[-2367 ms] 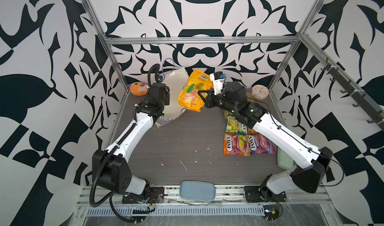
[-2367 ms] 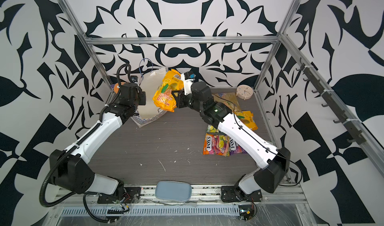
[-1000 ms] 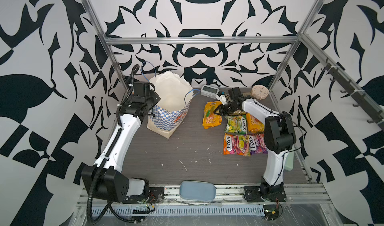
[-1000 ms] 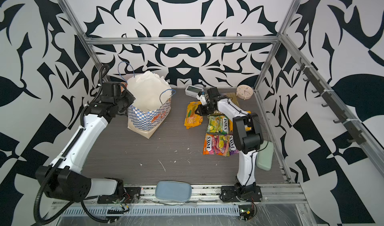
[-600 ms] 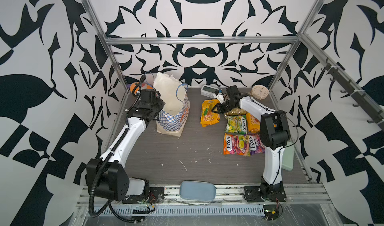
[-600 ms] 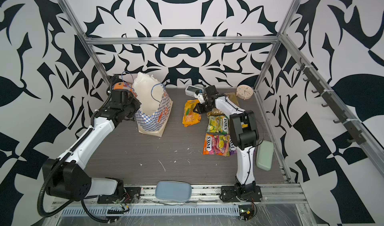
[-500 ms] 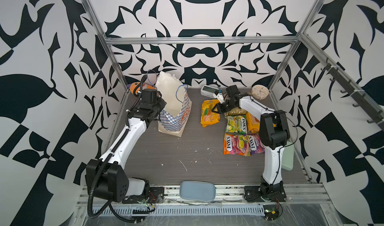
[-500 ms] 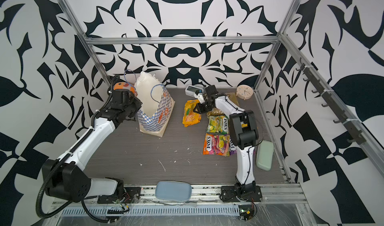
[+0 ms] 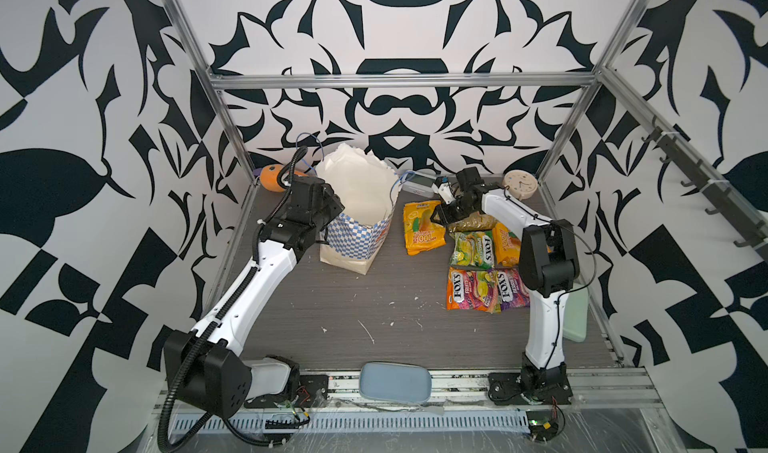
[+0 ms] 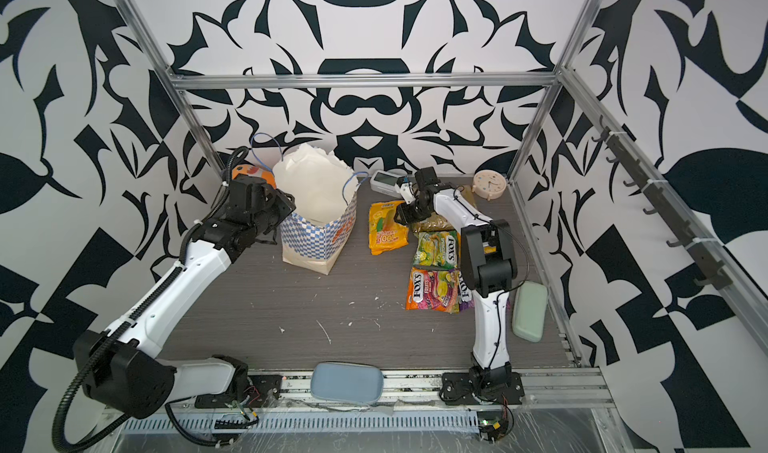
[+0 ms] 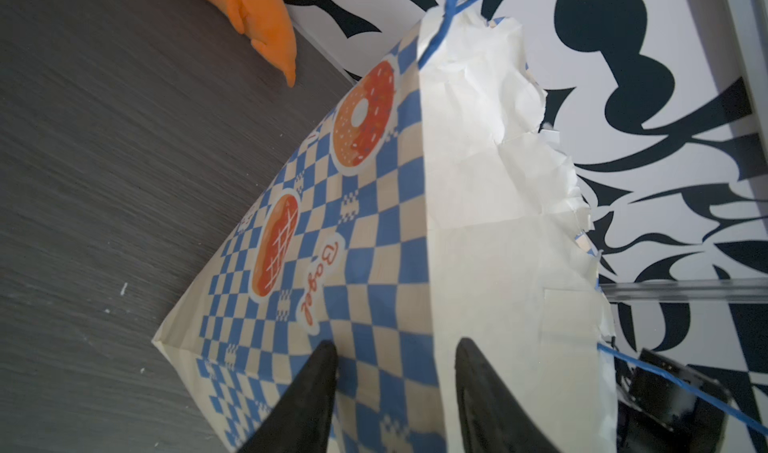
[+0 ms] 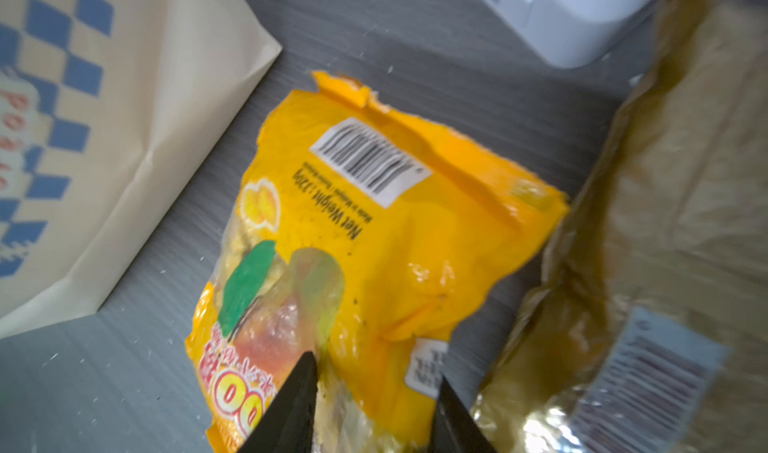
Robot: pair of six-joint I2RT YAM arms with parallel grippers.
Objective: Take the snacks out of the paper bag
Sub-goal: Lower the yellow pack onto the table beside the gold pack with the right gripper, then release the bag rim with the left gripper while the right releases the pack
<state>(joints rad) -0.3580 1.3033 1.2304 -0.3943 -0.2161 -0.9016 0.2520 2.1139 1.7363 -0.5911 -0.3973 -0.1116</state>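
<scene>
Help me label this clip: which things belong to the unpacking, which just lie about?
Job: paper bag, mango packet, second mango packet, olive-gold packet, green-yellow FOX'S packet, orange FOX'S packet, purple FOX'S packet.
Lying about: plush toy, digital clock, round clock, blue pad, green pad.

Dark wood-grain table (image 9: 332, 305), white specks scattered on it. Orange plush toy (image 9: 272, 177) in the back left corner, by the wall. Small white digital clock (image 9: 419, 179) at back centre. Round beige analog clock (image 9: 520, 185) in the back right corner. Blue-grey oblong pad (image 9: 395, 382) on the front rail. Pale green pad (image 10: 530, 311) at the right edge.
</scene>
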